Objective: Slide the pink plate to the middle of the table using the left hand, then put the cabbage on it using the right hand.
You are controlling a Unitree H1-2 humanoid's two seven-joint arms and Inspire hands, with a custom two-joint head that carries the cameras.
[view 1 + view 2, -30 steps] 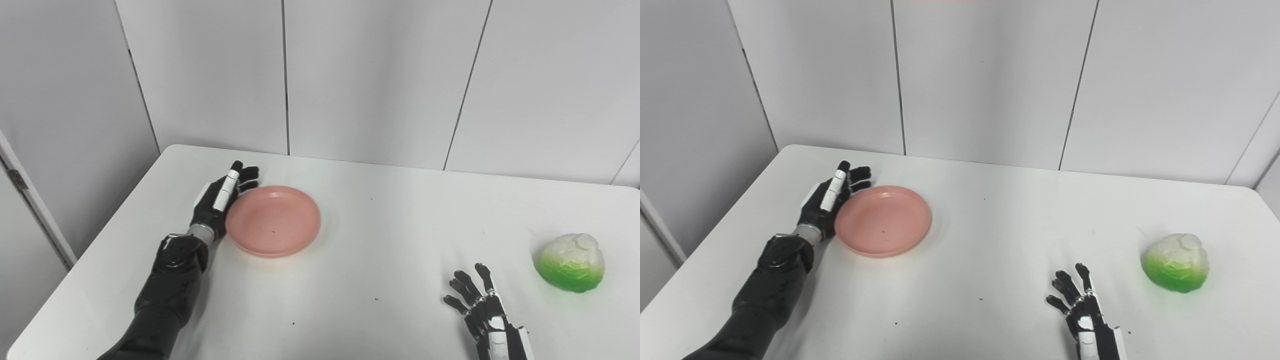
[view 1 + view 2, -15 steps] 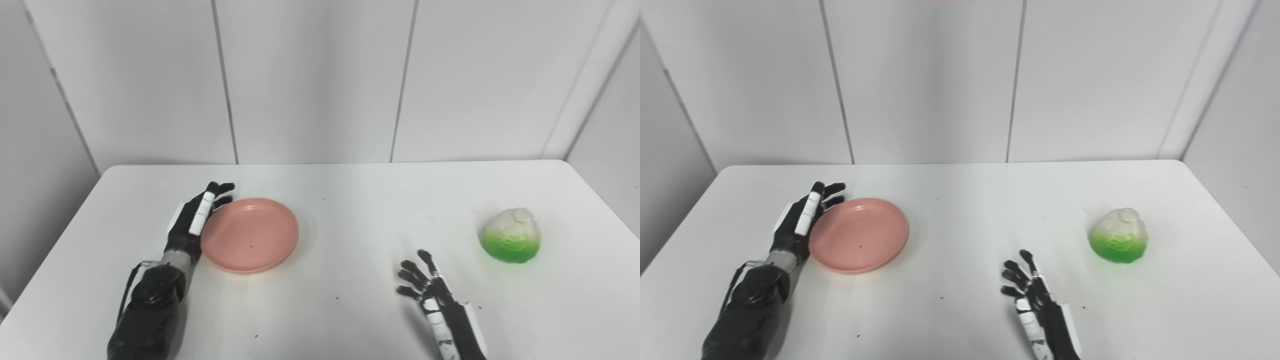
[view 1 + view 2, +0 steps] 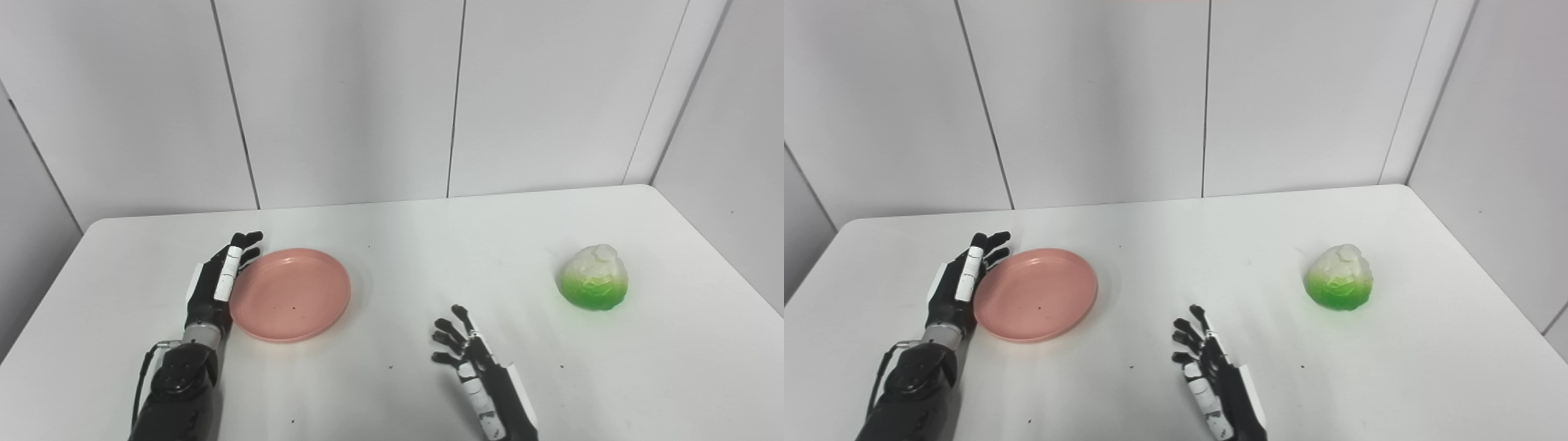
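Sliding step: my left hand (image 3: 215,288), fingers slightly bent and spread, touches the pink plate (image 3: 290,294); next, push it rightward to centre.

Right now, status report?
Left hand open against pink plate rim. Right hand open, idle. Cabbage untouched, far right. Nothing between.

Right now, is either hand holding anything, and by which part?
Nothing is held. The left hand lies open, edge against the pink plate's left rim. The right hand is open and apart from the cabbage.
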